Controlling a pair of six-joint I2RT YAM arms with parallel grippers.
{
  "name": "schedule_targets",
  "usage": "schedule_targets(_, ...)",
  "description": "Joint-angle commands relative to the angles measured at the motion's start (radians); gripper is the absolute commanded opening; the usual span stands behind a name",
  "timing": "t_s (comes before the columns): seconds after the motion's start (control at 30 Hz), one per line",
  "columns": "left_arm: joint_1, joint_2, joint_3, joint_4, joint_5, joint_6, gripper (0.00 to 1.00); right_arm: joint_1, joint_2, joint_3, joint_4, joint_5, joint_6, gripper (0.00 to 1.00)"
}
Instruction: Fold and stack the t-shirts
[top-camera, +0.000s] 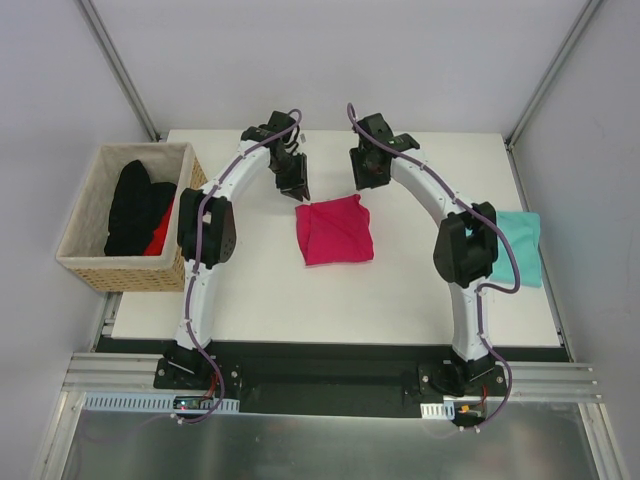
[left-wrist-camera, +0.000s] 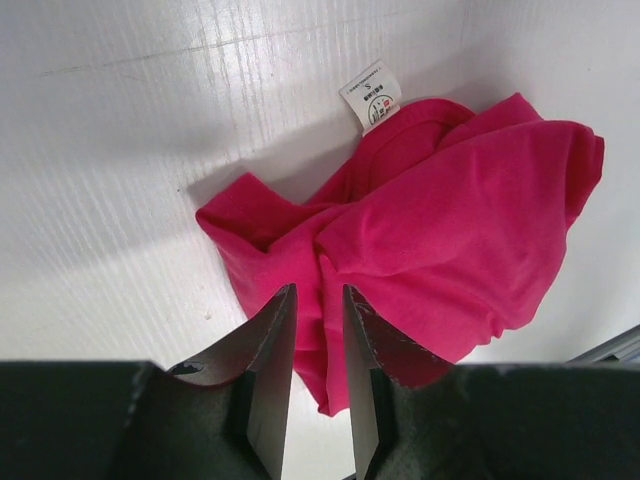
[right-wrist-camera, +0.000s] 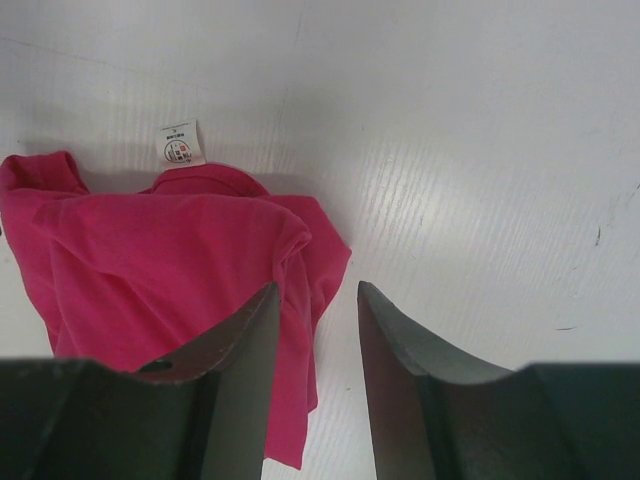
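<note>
At your left, a basket (top-camera: 85, 262) holds a black garment (top-camera: 130, 205). Your left jaws hang by the pink shirt's (top-camera: 335, 232) far left corner, parted only narrowly, gripping nothing. The shirt lies folded mid-worktop (top-camera: 400, 295), with its label (left-wrist-camera: 371, 98) at the far edge. Your right jaws stand wider open and empty by its far right corner. The teal shirt (top-camera: 522, 245) lies at the right edge, partly behind your right arm.

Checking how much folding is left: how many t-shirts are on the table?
2. The pink t-shirt lies in the middle of the table; the teal t-shirt sits at the right edge, partly behind the right arm. Cloth in the basket may hide others.
</note>
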Motion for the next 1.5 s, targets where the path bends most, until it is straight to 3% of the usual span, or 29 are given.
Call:
schedule_targets(0.0,-0.012,0.014,0.041,-0.011,0.024,0.003,0.25,0.006,0.003,0.060,-0.006,-0.010,0.012,0.40)
schedule_targets(0.73,-0.034,0.072,0.094,-0.011,0.038,-0.008,0.26,0.006,0.011,0.057,-0.013,-0.014,0.007,0.40)
schedule_targets(1.0,-0.034,0.069,0.085,-0.011,0.038,-0.002,0.16,0.005,0.016,0.055,-0.011,-0.023,0.013,0.38)
schedule_targets(1.47,-0.034,0.066,0.082,-0.011,0.032,-0.002,0.17,0.008,0.048,0.077,-0.019,-0.054,0.017,0.47)
